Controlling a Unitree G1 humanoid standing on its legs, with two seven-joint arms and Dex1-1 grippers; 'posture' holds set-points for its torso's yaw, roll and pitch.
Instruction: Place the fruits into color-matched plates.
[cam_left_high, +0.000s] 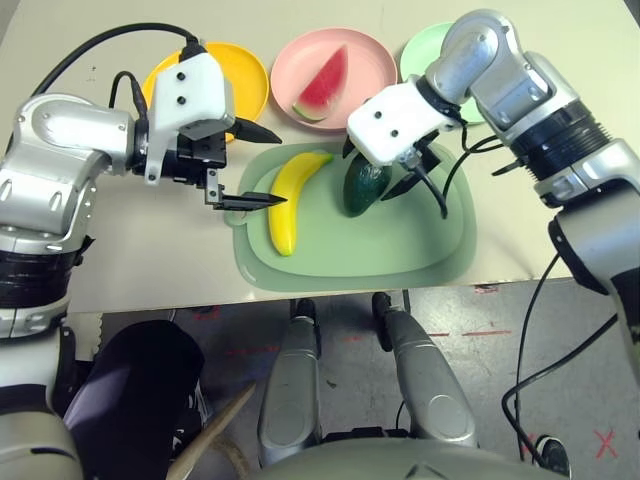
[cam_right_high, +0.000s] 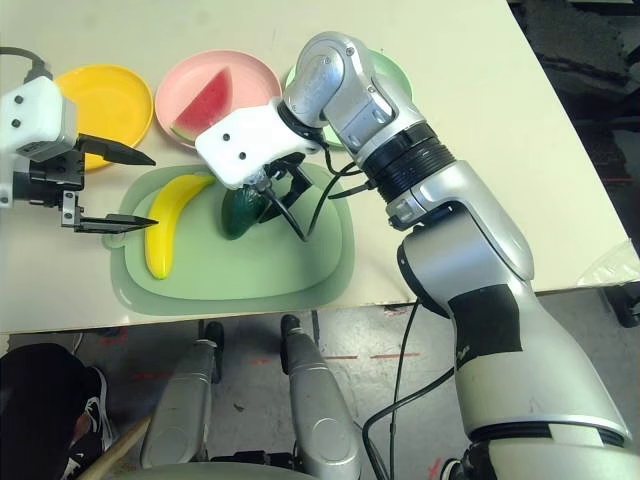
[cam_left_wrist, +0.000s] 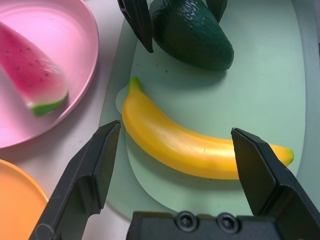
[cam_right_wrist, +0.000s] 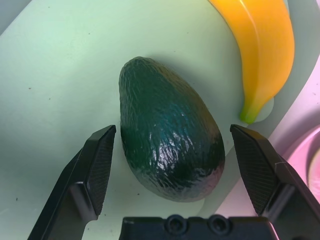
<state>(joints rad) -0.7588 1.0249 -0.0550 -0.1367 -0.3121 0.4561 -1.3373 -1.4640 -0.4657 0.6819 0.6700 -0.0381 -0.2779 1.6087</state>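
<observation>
A curved yellow banana and a dark green avocado lie side by side on the pale-green cutting mat. The red watermelon wedge rests in the pink plate. The yellow-orange plate and the mint green plate, partly hidden by my right arm, hold no fruit that I can see. My left gripper is open just left of the banana, its fingers spanning the banana's middle. My right gripper is open, with one finger on each side of the avocado.
The three plates stand in a row along the far side of the mat, yellow-orange to the left, pink in the middle, mint green to the right. The table's front edge runs just below the mat. A black cable hangs from my right wrist over the mat.
</observation>
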